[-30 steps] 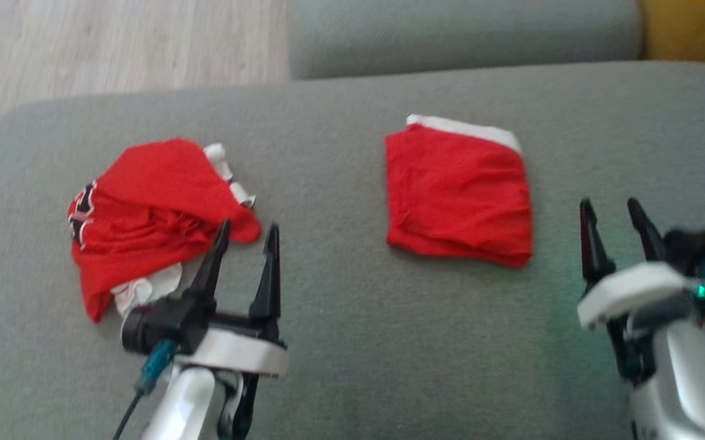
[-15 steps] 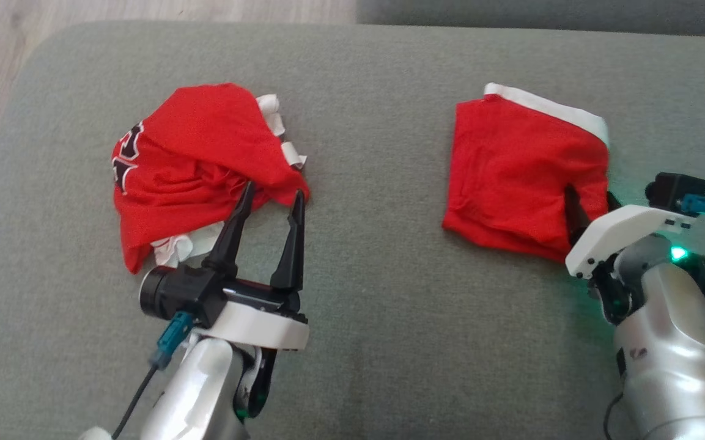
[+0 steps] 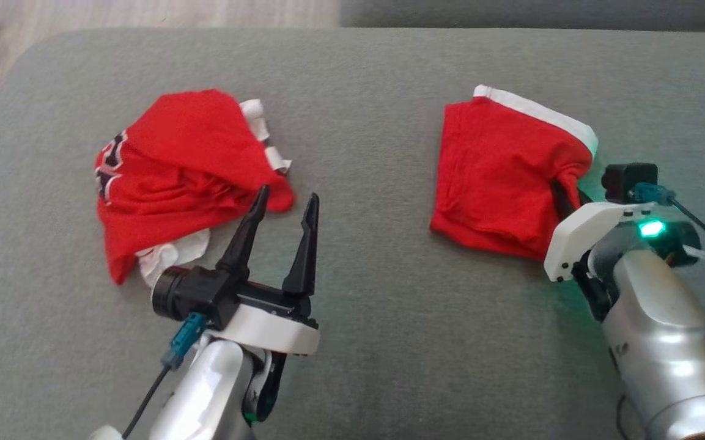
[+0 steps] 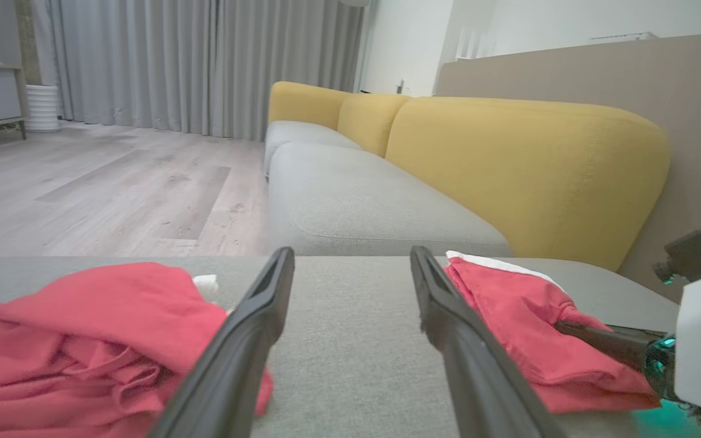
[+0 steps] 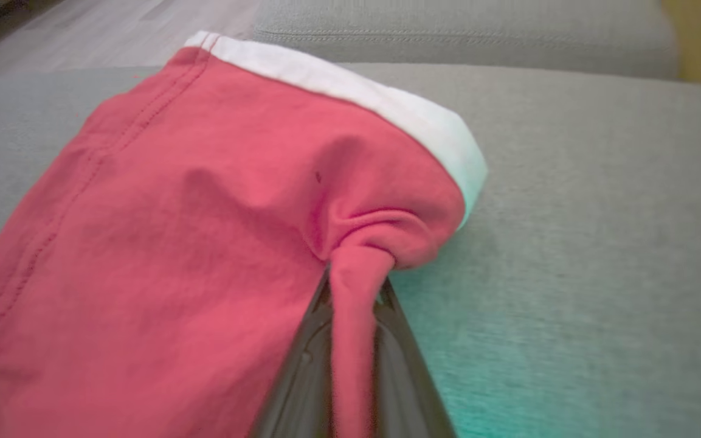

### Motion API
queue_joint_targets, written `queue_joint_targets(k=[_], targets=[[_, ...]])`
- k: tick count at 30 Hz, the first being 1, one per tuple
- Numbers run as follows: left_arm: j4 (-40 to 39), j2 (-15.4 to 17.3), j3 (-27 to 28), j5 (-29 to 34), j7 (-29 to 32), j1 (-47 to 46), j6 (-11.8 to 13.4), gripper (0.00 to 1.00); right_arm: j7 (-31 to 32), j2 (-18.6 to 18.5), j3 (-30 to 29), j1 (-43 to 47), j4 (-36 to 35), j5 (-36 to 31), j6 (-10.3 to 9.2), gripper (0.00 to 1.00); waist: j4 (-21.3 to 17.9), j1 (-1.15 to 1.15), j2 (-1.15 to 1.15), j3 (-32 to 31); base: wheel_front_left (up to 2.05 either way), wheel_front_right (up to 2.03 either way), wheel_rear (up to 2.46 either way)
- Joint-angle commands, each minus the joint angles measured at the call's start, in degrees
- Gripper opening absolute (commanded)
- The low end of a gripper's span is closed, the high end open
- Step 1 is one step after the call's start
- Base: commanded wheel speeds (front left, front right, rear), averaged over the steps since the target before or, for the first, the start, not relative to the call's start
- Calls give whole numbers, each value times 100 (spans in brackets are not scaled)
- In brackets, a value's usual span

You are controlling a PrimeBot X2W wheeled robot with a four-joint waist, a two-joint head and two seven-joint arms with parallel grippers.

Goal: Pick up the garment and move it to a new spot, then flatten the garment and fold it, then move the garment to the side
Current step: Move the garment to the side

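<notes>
On a grey sofa cushion (image 3: pixel 364 342), a folded red garment (image 3: pixel 499 177) with a white band (image 3: pixel 535 113) along its far edge is seen lying toward the robot's right side. Its near right edge is clamped by the right pincer (image 3: pixel 563 198), whose two dark fingers are closed on a pinched ridge of red cloth. In the right wrist view the fabric is shown drawn into a narrow fold between the fingers, with creases radiating from the grip. The rest of the garment is spread on the cushion, its lower layers visible at the near edge. A green light (image 3: pixel 652 229) is lit on the right wrist, and a green glow is cast on the upholstery beside it.

Well apart, toward the left, a second red garment (image 3: pixel 169 177) is heaped in a crumpled pile. Black-and-white lettering (image 3: pixel 107 168) is shown at its left side, and white cloth (image 3: pixel 172 256) is exposed at its near and far edges. The left pincer (image 3: pixel 289 194) is held just beside that pile, fingers spread wide with nothing between them. One fingertip is seen over the pile's near right corner, though whether it touches cannot be told. In the left wrist view a yellow backrest (image 4: pixel 526 164), another grey seat (image 4: pixel 374 207), pale wooden floor (image 4: pixel 101 188) and grey curtains (image 4: pixel 204 61) are seen beyond.
</notes>
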Motion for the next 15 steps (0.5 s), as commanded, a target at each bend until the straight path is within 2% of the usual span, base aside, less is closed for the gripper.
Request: queue_joint_targets(k=[1,4,8,15], targets=[[-170,10,110,-31,-53,-249,36,100,-107,-122,328,-247,-148,-50,-4,0,-184,0,0,-86,0,0,0],[-185,10,28,-66,-53,-267,57,100,-128,-422,881,-268,-195,-30,-4,0,-407,0,0,-146,0,0,0],[-223,10,-91,-99,-53,-301,85,100,-56,-1028,1675,-278,-327,181,-4,0,-684,0,0,-155,0,0,0],[-337,9,-232,-123,-53,-457,117,100,171,-2435,2787,-437,-790,894,-4,0,-846,0,0,135,0,0,0]])
